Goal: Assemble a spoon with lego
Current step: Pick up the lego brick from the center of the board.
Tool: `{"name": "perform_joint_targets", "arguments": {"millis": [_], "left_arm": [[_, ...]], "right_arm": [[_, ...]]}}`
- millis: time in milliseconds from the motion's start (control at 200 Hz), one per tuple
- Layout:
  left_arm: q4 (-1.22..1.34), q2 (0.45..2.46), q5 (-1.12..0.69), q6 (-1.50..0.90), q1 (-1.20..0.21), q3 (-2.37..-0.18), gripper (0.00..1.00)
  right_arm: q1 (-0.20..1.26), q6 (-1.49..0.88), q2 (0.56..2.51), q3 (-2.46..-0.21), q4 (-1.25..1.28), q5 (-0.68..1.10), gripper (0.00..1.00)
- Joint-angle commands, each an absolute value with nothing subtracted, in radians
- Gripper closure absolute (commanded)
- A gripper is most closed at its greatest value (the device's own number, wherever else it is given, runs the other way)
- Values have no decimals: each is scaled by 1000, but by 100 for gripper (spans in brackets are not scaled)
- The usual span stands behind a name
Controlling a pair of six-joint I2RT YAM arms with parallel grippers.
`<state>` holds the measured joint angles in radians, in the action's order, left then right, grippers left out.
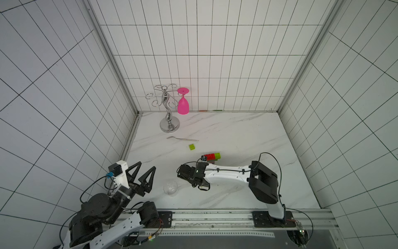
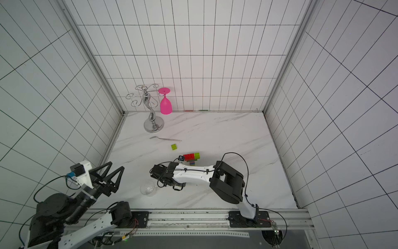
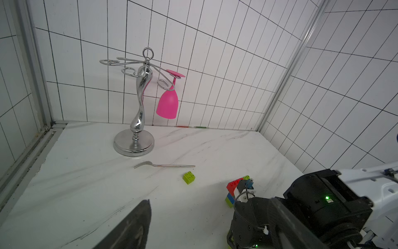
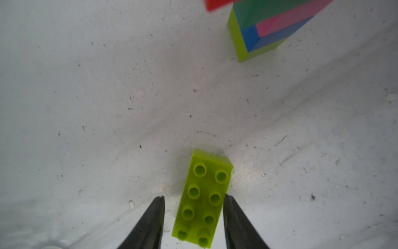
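while the right gripper (image 4: 194, 196) straddles a long lime brick (image 4: 202, 194) lying flat beside the half-built spoon (image 4: 269, 28) on the table (image 1: 237, 133), its jaws stand spread, one side clear; it should centre, close squarely, lift level. left gripper (image 1: 144, 172) idles spread.

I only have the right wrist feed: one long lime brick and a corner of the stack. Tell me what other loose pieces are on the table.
Observer: A small lime brick lies loose between the brick stack and a metal utensil.
Operator: Report the left gripper.
Observer: The left gripper is open and empty, near the table's left edge.
Operator: Name whatever sits closest to my arm.
Observer: A clear glass is on the table between the two arms.
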<state>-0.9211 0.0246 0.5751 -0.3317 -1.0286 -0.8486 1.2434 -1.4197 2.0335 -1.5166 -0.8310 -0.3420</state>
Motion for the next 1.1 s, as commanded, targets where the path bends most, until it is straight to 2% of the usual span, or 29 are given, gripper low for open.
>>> {"name": "perform_joint_targets", "arguments": {"millis": [0, 1100], "left_arm": [[-930, 20, 567, -319, -1025, -848, 17], [-930, 19, 556, -314, -1025, -850, 17]], "right_arm": [[1240, -1419, 2019, -1551, -876, -369, 52], [1216, -1498, 2061, -1491, -853, -275, 56]]}}
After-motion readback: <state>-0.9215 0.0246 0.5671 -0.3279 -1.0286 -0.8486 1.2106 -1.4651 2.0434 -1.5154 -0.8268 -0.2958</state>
